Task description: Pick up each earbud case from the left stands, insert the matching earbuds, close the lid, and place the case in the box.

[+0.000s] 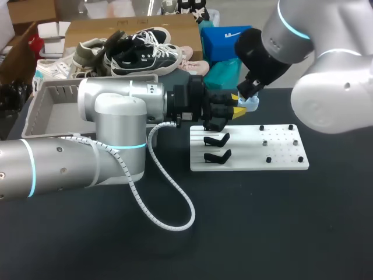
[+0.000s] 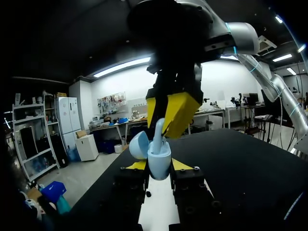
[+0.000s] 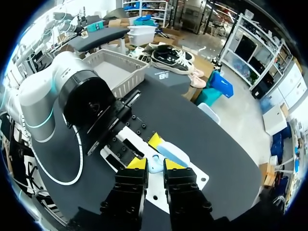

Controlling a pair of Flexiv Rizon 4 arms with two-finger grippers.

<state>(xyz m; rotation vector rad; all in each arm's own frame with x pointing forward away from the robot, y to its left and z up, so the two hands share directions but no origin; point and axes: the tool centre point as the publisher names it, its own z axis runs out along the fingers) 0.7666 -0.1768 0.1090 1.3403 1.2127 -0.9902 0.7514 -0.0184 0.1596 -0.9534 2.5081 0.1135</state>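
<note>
My left gripper [image 1: 238, 107] is shut on a pale blue earbud case [image 2: 159, 162], held upright above the white stand board [image 1: 250, 153]. Its yellow fingertips [image 2: 136, 165] press the case from both sides, and the lid [image 2: 138, 144] hangs open to one side. Right above it, my right gripper [image 1: 249, 90] points down, shut on a pale earbud [image 2: 159, 130] whose lower end sits at the case's mouth. In the right wrist view the earbud [image 3: 154, 164] shows between my right gripper [image 3: 154, 165] tips, with the case [image 3: 172, 154] just beneath.
Two empty black stands [image 1: 217, 140] [image 1: 218, 156] sit on the board's left half, small black pegs [image 1: 268, 158] on its right half. A grey basket [image 1: 51, 100] stands at the far left behind my left arm. A white coiled cable [image 1: 169, 204] loops over the dark table.
</note>
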